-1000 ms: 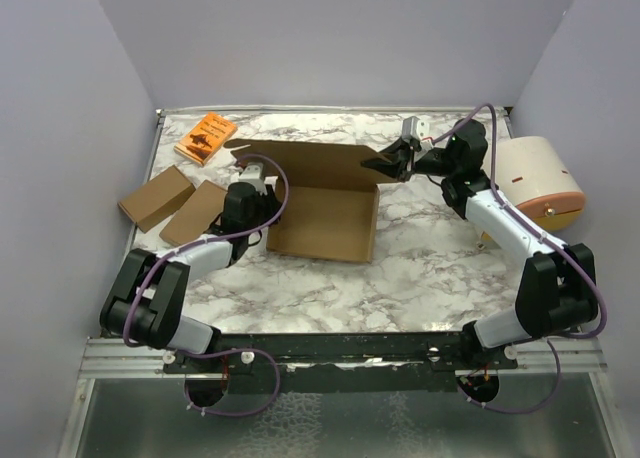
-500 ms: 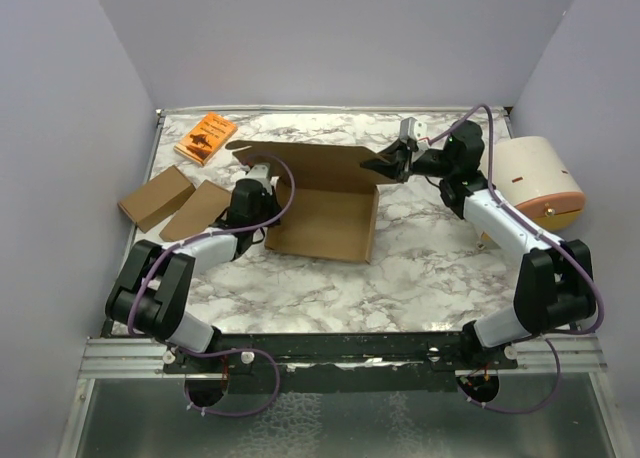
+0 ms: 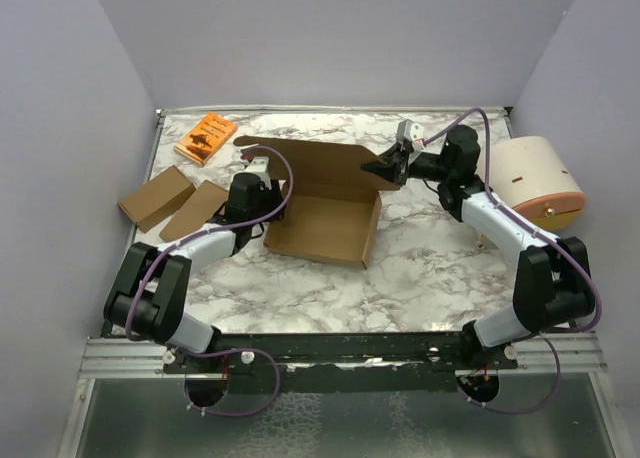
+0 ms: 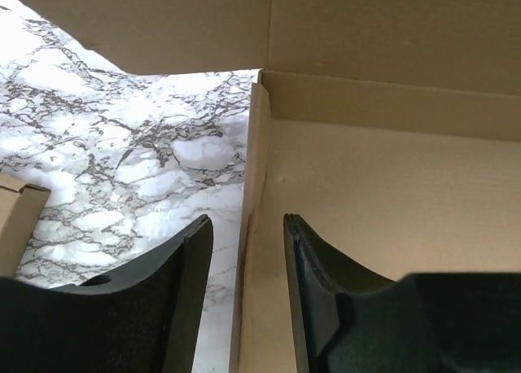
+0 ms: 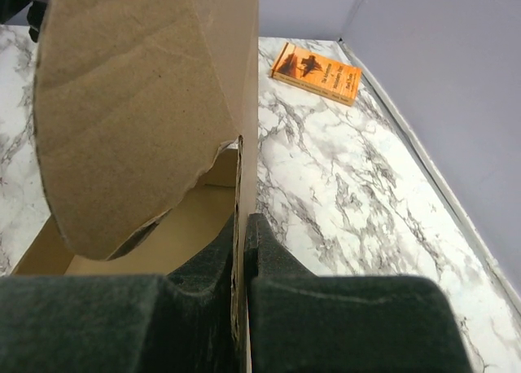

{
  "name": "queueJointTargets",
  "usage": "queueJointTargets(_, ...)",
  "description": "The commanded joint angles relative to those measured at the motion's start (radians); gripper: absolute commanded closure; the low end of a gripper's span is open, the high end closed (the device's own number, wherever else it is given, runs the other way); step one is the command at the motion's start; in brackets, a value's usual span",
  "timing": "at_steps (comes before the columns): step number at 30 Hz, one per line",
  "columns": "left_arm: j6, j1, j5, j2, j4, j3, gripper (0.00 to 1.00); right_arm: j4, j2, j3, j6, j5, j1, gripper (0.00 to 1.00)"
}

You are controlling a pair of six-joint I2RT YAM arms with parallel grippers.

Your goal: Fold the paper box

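Left wrist view: my left gripper [image 4: 246, 220] stands partly open astride the upright side wall [image 4: 257, 137] of the paper box [image 4: 383, 186], gripping nothing; the box floor lies just right of it. My right gripper [image 5: 244, 222] is pinched shut on the raised lid edge [image 5: 249, 63]. Best to squeeze the wall squarely, holding it vertical, before lowering the lid.

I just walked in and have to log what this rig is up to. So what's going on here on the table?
Two arms are folding the paper box on the marble table. The right tool is shut on a flap at the box's far right corner, holding it raised. The left tool is open, with a finger on either side of the box's upright left wall and not clamping it. The box is only part folded, its top open. An orange book and two small cardboard pieces lie off to the left.
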Motion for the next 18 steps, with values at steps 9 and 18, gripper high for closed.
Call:
queueJointTargets(9, -0.021, 0.068, 0.202, -0.117, -0.134, 0.010, 0.57, 0.080, 0.025, -0.035, 0.042, -0.006, -0.042, 0.99)
queueJointTargets(18, -0.054, 0.082, 0.235, -0.121, -0.119, -0.002, 0.56, 0.112, 0.058, -0.047, 0.056, -0.029, -0.052, 0.97)
